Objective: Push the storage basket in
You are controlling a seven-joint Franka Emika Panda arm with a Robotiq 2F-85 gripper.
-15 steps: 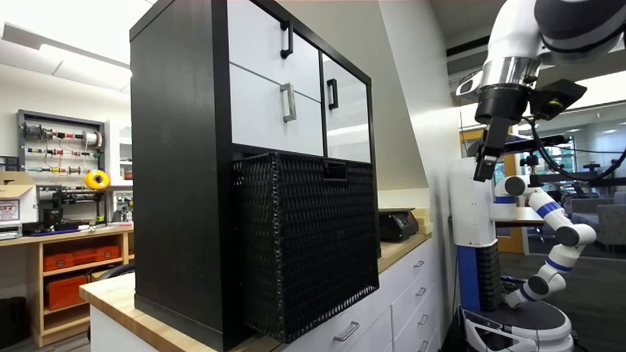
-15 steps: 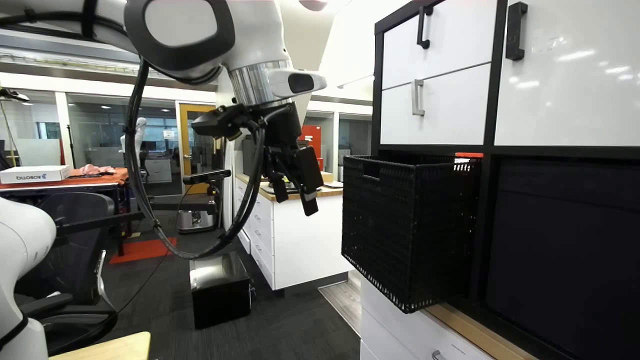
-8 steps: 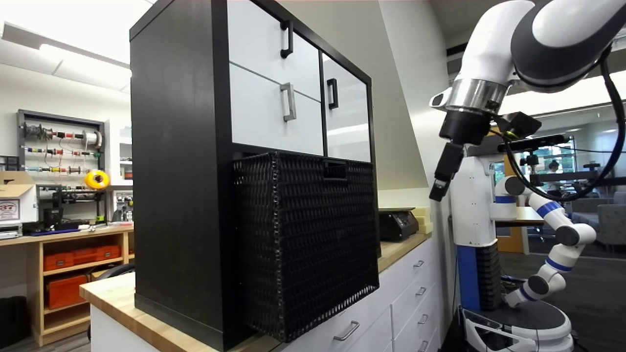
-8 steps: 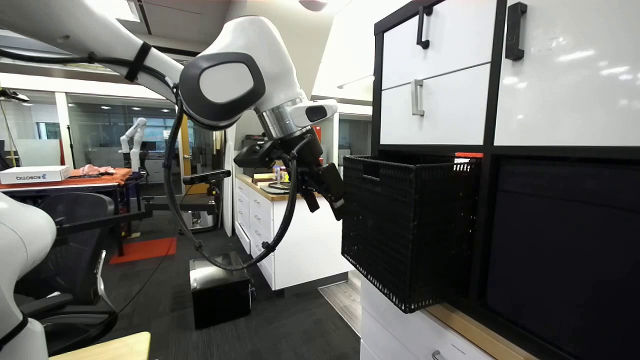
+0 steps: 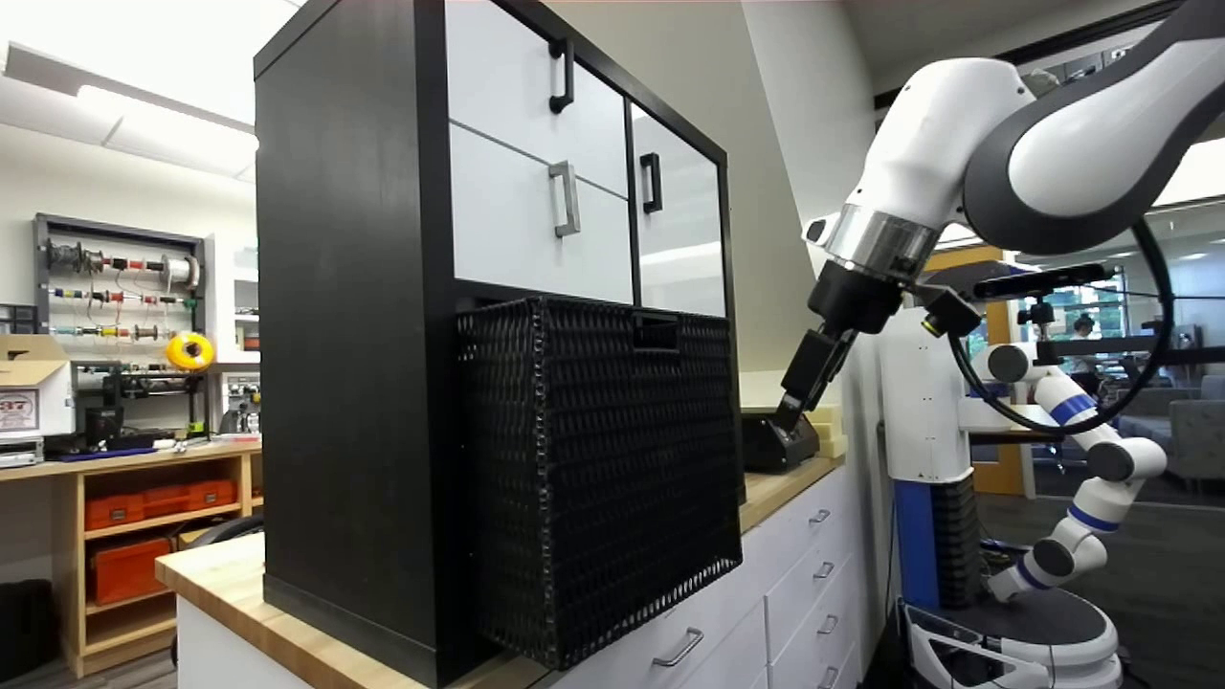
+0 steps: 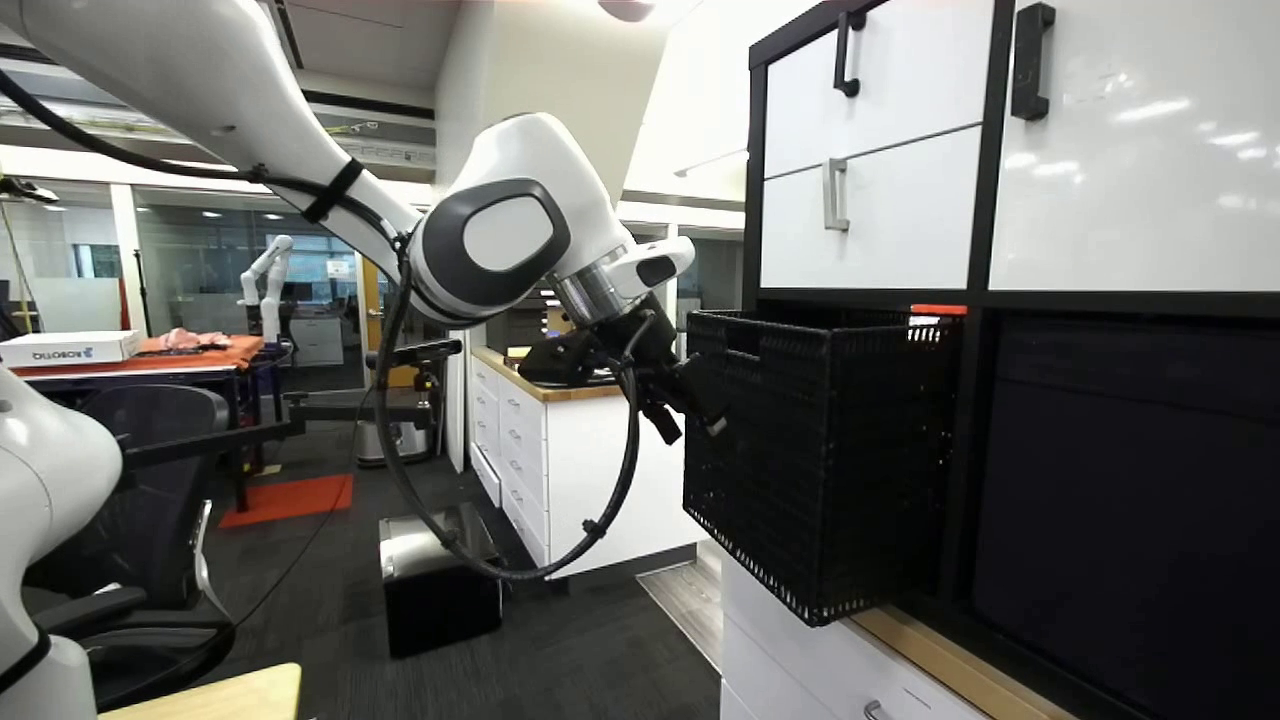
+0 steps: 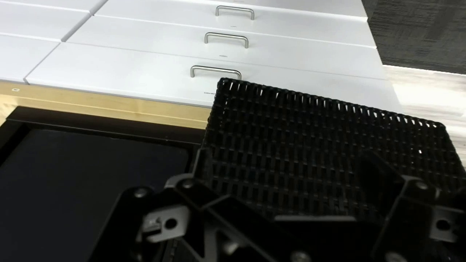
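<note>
- Wrist view: the gripper (image 7: 287,163) is spread, its two fingers (image 7: 376,178) well apart and pinching nothing; the woven face of the storage basket (image 7: 309,145) shows between and beyond them.
- In an exterior view the arm (image 6: 500,240) reaches lower and farther forward than a second ago, and the fingertips (image 6: 715,424) now overlap the basket's front, where they hung clear of it.
- The basket itself has not shifted: it sits low in the cabinet (image 5: 340,335), under the white doors (image 5: 507,211), its front jutting out.
- So only the approach seems to have advanced; the push looks yet to come. In an exterior view the gripper (image 5: 787,417) appears just beside the basket; I cannot tell contact.
- A straight shove is probably called for; pressing off-centre could twist the basket.
</note>
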